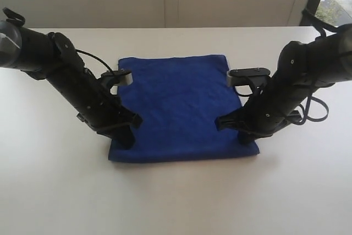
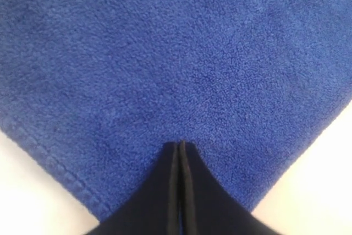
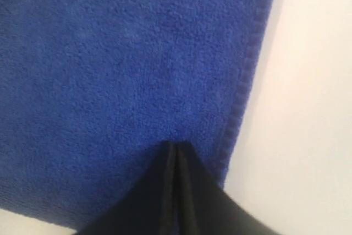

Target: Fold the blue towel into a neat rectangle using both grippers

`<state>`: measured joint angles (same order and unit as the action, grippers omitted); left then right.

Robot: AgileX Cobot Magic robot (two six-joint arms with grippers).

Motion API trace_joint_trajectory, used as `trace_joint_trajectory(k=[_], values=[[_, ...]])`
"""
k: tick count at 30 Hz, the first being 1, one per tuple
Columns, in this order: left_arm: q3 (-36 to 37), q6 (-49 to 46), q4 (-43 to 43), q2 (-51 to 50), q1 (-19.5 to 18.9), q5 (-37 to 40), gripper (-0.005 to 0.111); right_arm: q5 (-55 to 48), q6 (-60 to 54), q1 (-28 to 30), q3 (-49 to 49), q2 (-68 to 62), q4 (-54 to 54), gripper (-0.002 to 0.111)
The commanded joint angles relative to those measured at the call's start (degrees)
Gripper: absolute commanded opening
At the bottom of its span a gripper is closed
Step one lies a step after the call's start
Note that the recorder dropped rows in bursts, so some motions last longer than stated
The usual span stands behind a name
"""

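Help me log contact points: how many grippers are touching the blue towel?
2. The left gripper, closed, sits tip-down on the blue towel at its lower-left corner in the exterior view; the right gripper, closed, sits on the lower-right corner. No others visible.

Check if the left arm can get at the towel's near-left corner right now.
Likely yes. The left gripper sits shut with its tip on the towel right by that corner, nothing between them. It would have to open first to pinch the edge.

Right claw, jaws together, on blue towel near hem
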<state>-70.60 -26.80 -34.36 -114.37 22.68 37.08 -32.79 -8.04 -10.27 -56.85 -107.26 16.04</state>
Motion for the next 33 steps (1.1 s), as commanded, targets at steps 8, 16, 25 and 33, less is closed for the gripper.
trace_joint_trajectory(k=[8, 16, 25, 33], values=[[0.86, -0.35, 3.02, 0.09, 0.32, 2.49, 0.0, -0.03, 0.9, -2.35, 2.72, 0.71, 0.2, 0.0], [0.75, -0.35, 3.02, 3.48, 0.32, 1.4, 0.0, 2.42, 3.81, -2.24, 2.53, 5.84, -0.32, 0.0], [-2.6, -2.45, 3.56, 8.45, 0.32, 6.04, 0.0, -2.61, 3.57, -1.13, -1.08, 12.43, -11.98, 0.0], [-2.06, -25.92, 10.23, 13.96, 0.32, 14.08, 0.0, -8.48, -25.62, -1.35, 0.66, 17.96, -10.86, 0.0]])
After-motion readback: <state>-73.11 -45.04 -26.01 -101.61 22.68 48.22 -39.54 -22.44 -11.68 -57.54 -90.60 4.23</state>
